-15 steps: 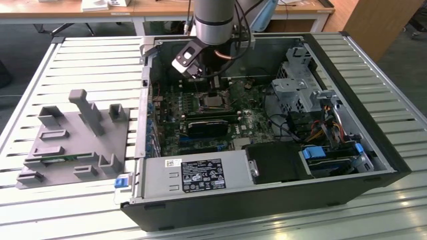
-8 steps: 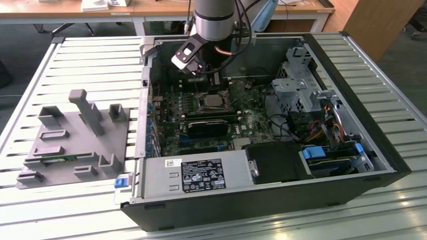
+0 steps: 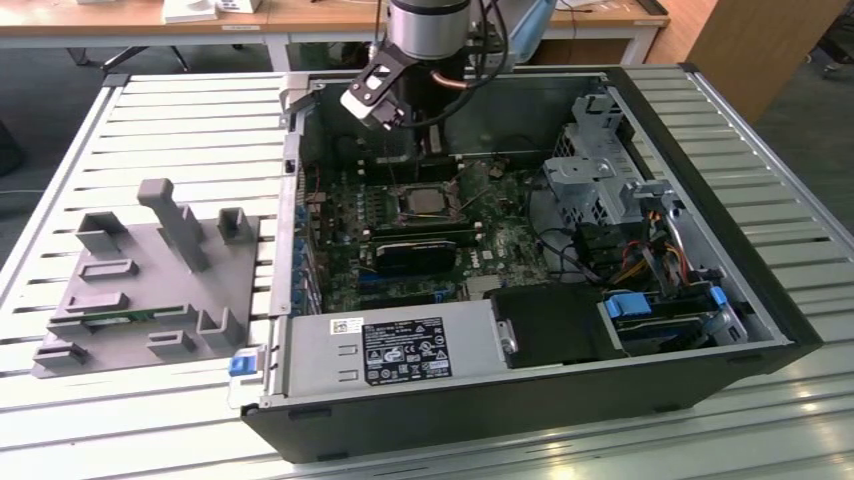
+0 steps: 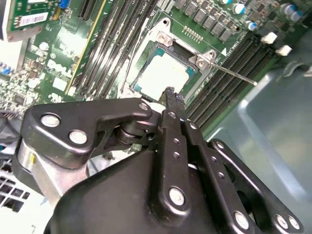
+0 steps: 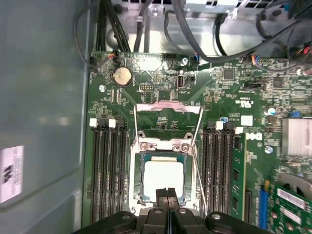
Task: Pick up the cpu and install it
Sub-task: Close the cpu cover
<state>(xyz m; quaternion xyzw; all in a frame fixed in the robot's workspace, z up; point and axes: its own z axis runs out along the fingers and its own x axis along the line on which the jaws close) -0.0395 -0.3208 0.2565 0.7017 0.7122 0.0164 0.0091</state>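
The cpu (image 5: 163, 178) lies flat in the black motherboard socket (image 5: 135, 180), silver top up, with the metal load plate (image 5: 168, 114) swung open beyond it. In the second wrist view the cpu (image 4: 163, 73) sits just past my fingertips, and the thin retention lever (image 4: 234, 73) sticks out beside it. My gripper (image 5: 167, 194) hangs a little above the chip's near edge, shut, with nothing between its fingers. In the exterior view the arm reaches down into the open computer case and the gripper (image 3: 430, 148) stands over the cpu (image 3: 424, 200).
The case walls (image 3: 287, 200) box in the motherboard. Memory slots (image 5: 107, 175) flank the socket on both sides. A drive cage (image 3: 594, 175) and cables (image 3: 641, 250) fill the exterior view's right. A grey fixture (image 3: 147, 280) stands outside the case on the slatted table.
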